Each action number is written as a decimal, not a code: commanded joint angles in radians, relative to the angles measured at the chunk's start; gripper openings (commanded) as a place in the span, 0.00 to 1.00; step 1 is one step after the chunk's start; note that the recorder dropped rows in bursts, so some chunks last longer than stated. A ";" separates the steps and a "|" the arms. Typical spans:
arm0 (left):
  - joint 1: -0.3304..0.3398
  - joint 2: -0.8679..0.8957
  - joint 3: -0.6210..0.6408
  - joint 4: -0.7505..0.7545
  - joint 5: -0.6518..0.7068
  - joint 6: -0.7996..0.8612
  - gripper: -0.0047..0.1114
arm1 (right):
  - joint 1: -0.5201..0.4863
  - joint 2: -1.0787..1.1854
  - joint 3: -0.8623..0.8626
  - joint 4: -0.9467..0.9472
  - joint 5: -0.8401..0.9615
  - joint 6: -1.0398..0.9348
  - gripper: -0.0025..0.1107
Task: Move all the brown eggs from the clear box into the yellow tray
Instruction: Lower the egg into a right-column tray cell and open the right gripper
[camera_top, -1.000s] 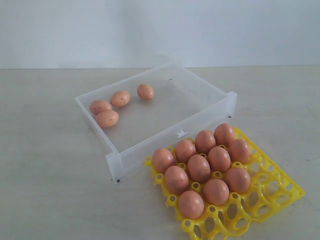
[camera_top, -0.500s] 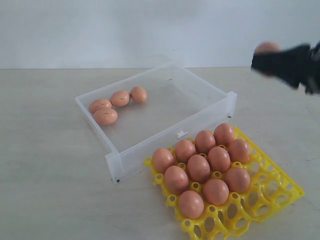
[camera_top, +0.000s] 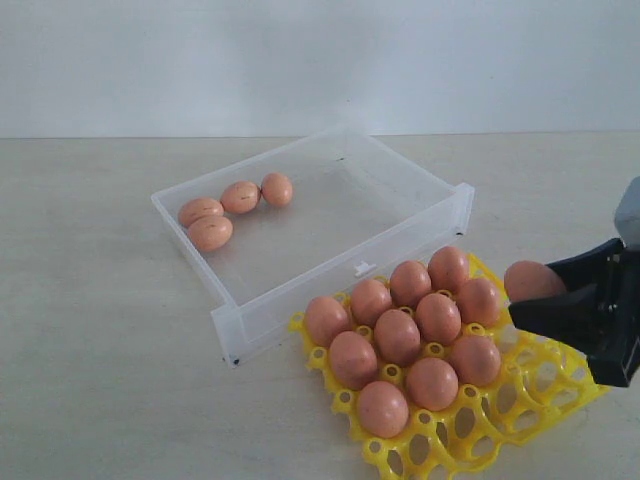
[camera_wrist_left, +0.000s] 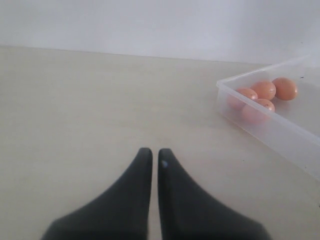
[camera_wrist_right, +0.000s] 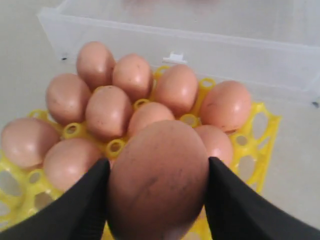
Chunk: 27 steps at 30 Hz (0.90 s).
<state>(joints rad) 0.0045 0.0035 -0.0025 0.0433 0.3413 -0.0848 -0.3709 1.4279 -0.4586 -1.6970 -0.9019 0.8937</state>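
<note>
The right gripper (camera_wrist_right: 157, 172) pinches one brown egg (camera_top: 531, 279) between its two black fingers (camera_wrist_right: 75, 205), one on each side of the shell. The egg hangs over the far right edge of the tray (camera_top: 560, 385), just beside the filled cups. Seen from the right wrist, its shell carries faint dark speckles and a thin scratch-like mark, and none of this reads as writing.

The left gripper (camera_wrist_left: 151, 155) has its dark fingers pressed together with nothing between them. It hovers over bare table, well apart from the box (camera_top: 340, 290).

Eleven eggs (camera_top: 397, 335) stand in the yellow tray in three rows, filling the side nearest the box. The cups on the other side are open lattice.

Four eggs (camera_top: 240, 196) lie loose in the box, clustered in its far left corner and touching or nearly touching one another. A small latch tab (camera_top: 363, 268) juts from the box's front wall, which sits against the tray's corner.

The table (camera_top: 100, 350) is pale beige with a faint grain, matte and evenly lit. Behind it stands a plain white wall (camera_top: 300, 60), meeting the table in a straight line.
</note>
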 joint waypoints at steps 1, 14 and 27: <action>0.003 -0.003 0.003 -0.003 -0.004 -0.001 0.08 | -0.008 0.030 0.002 0.171 0.054 -0.129 0.02; 0.003 -0.003 0.003 -0.003 -0.004 -0.001 0.08 | -0.008 0.330 0.002 0.181 -0.131 -0.205 0.02; 0.003 -0.003 0.003 -0.003 -0.004 -0.001 0.08 | -0.008 0.330 0.002 0.192 -0.013 -0.189 0.02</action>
<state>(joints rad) 0.0045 0.0035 -0.0025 0.0433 0.3413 -0.0848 -0.3731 1.7566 -0.4586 -1.4993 -0.9379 0.7086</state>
